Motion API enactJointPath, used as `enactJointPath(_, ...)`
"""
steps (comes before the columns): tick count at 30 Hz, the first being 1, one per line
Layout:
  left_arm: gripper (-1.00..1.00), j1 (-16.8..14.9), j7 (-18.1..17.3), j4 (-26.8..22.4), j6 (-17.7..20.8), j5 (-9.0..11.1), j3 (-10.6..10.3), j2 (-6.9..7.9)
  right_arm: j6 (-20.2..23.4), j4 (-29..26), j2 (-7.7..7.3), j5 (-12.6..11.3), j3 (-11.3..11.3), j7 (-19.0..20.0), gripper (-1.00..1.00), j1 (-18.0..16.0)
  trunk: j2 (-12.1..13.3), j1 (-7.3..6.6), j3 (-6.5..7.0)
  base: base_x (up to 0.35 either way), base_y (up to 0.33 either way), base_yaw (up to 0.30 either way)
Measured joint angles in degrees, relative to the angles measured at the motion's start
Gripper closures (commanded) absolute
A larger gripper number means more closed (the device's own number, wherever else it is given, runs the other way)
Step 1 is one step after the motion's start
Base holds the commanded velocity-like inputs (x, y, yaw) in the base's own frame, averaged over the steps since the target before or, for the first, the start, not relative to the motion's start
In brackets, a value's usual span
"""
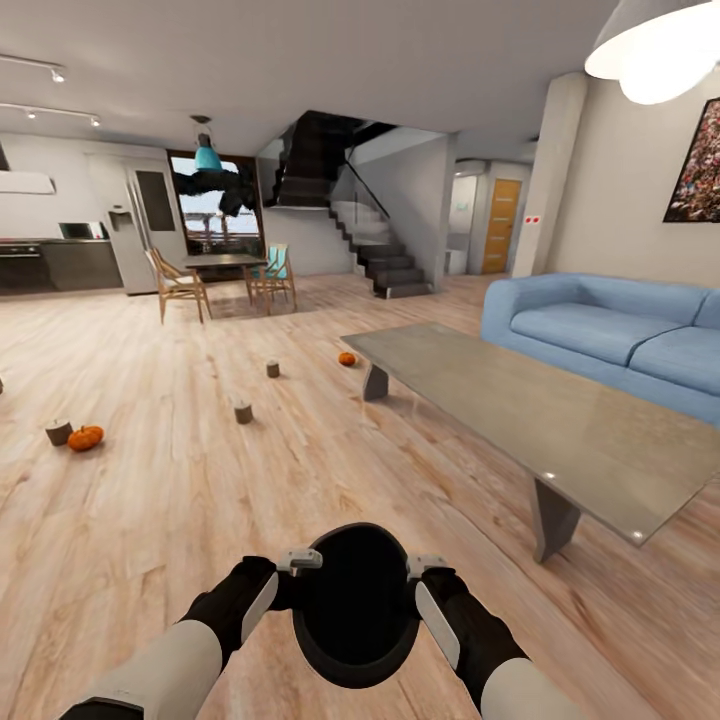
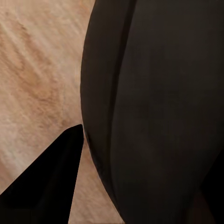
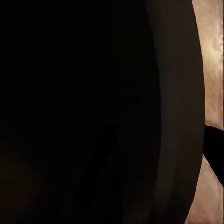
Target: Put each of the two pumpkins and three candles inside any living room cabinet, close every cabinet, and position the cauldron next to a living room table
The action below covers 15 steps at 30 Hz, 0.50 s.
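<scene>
The cauldron (image 1: 356, 606) hangs pressed between left hand (image 1: 296, 562) and right hand (image 1: 424, 568), their finger gap unclear; the grey surface (image 1: 520, 420) lies ahead-right, nearer the right arm.

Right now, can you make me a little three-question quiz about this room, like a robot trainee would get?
1. True or false: the cauldron sits between the left claw and right claw.
2. How many candles stand on the floor?
3. Which pumpkin touches a candle: A, the pumpkin by the coffee table, or B, the one on the left?

Key: 1 true. 2 three. 3 B; the other lies alone.
</scene>
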Motion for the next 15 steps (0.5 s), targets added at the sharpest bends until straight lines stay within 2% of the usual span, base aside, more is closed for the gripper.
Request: enactJointPath(15, 1.0, 0.0, 0.1, 0.0, 0.0, -0.1, 0.0, -0.05, 0.0, 0.0, 0.0, 0.1, 0.0, 0.0, 1.0, 0.0, 0.0, 0.0, 0.0, 0.0, -0.263, -0.291)
